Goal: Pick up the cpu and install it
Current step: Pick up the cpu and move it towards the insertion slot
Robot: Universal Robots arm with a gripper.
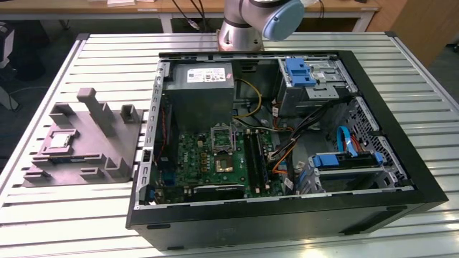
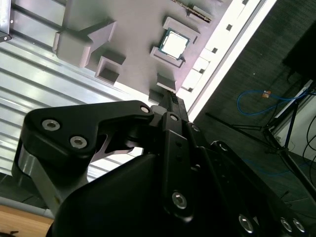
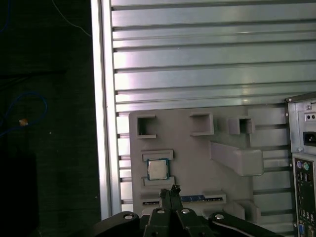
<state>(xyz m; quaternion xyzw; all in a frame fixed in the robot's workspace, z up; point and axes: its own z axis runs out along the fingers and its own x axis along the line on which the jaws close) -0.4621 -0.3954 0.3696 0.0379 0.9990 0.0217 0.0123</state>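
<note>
ARM: silver-grey tubular robot arm (image 1: pixel 240 29), blue joint cap, upright | HAND: black metal two-finger hand (image 3: pixel 169 190), fingertips pressed together, empty

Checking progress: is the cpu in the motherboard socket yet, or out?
Out: the cpu lies flat in the grey tray beside the case.

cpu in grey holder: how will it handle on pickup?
The cpu looks flat and stiff: probably no flex or roll. Its smooth metal top may be slippery. Walls of the grey holder flank it, so sideways pushes likely jam.
</note>
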